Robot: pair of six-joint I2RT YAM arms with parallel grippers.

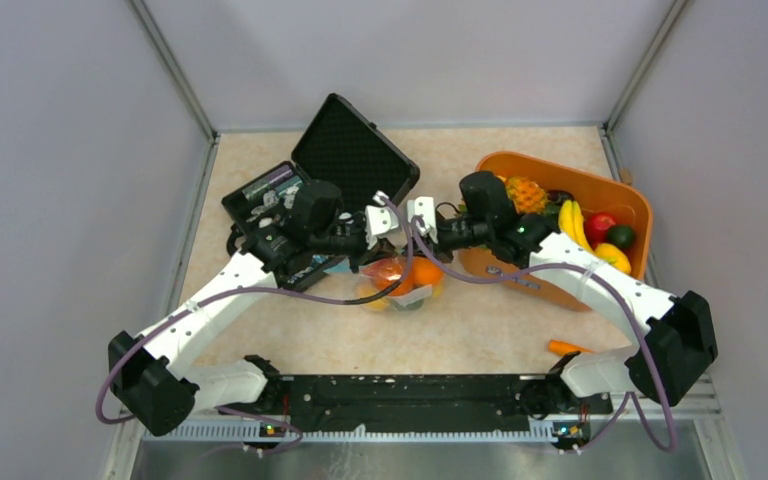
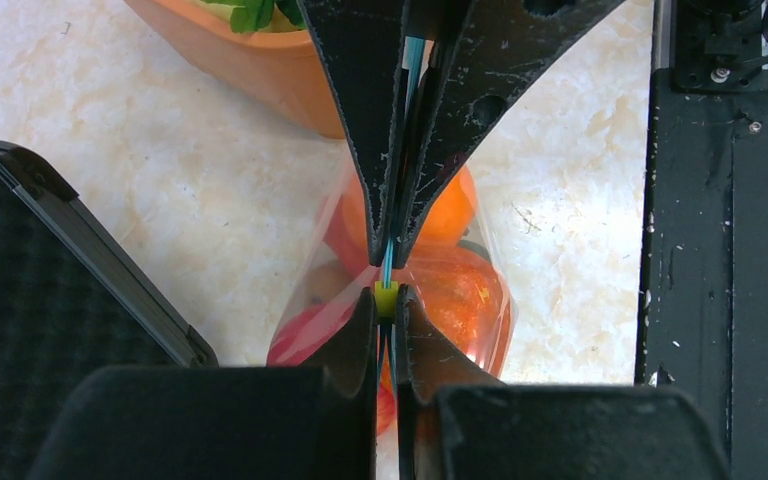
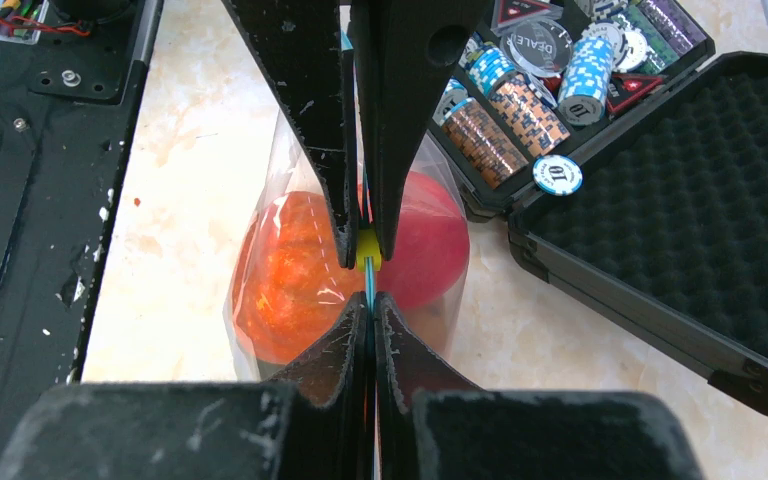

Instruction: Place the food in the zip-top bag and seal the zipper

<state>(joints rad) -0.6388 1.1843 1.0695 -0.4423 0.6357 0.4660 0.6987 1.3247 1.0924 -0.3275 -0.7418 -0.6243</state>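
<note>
The zip-top bag (image 1: 401, 284) hangs between both grippers at mid-table, with an orange fruit (image 3: 285, 280) and a red fruit (image 3: 425, 235) of the food inside. In the left wrist view my left gripper (image 2: 387, 305) is shut on the teal zipper (image 2: 388, 268), right at its small yellow slider (image 2: 387, 297). My right gripper (image 3: 371, 300) is shut on the same zipper strip (image 3: 369, 278), tip to tip with the left one. Seen from above, the left gripper (image 1: 384, 224) and the right gripper (image 1: 421, 214) meet over the bag.
An orange basket (image 1: 560, 168) at the right holds more food (image 1: 600, 225). An open black case (image 1: 355, 150) with poker chips (image 3: 520, 100) stands at the back left, close to the bag. An orange stick (image 1: 568, 348) lies near the right arm's base.
</note>
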